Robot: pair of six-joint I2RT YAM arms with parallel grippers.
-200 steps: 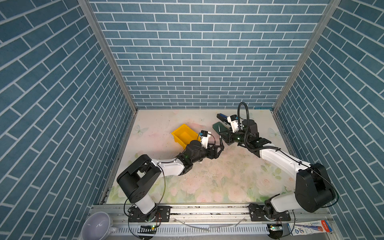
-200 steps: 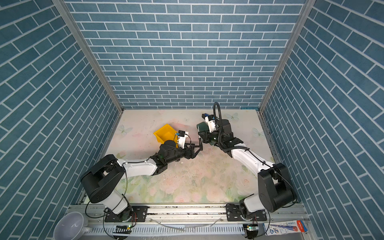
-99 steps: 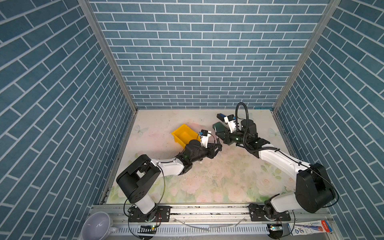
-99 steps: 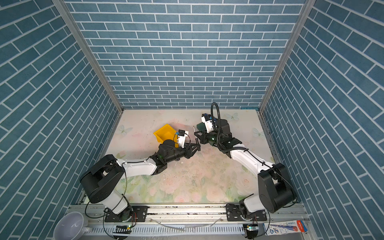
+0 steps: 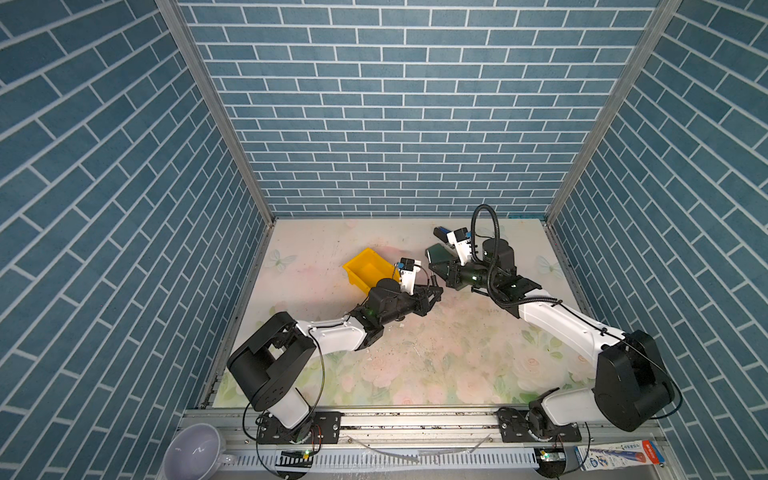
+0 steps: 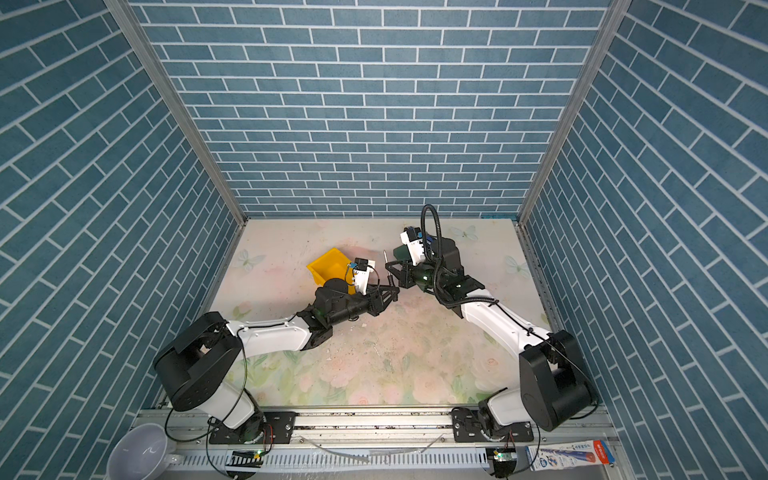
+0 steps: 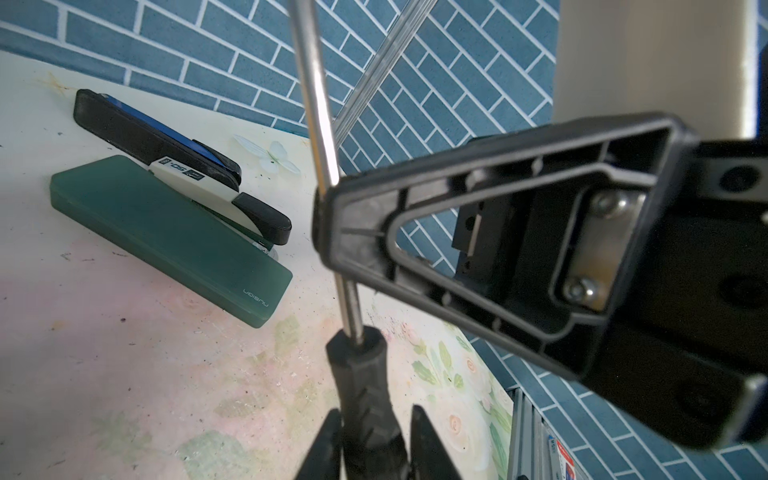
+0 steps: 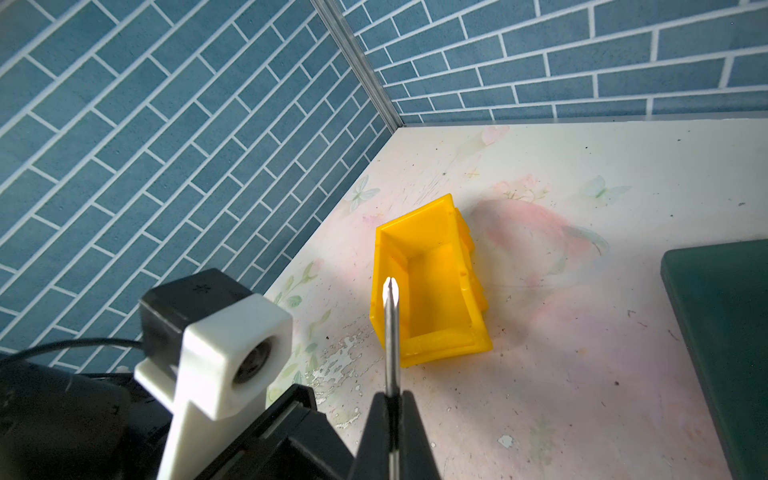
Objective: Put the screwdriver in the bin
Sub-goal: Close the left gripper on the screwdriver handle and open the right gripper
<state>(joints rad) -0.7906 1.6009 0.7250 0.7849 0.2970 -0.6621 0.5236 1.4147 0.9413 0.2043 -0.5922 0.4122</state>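
The screwdriver is held off the bench between the two arms, near the middle and toward the back. It is not in the bin.

The left pincer is clamped on the black ribbed handle, with a finger on each side. The right pincer is closed on the thin metal shaft further along. Both pincers grip the same tool, their tips nearly meeting in both top views.

In a top view the shaft shows as a thin line rising from the right pincer, with its tip pointing toward the back wall. It stands near the bin on the bin's right but apart from it, with the left arm's wrist camera between them. In the right wrist view the shiny tip lines up with the bin's yellow inside, though only by overlap.

The bin stands upright on the bench, open at the top, with nothing inside.

Behind the right pincer a flat dark green case lies on the bench. A black, white and blue stapler lies right against its far long side.
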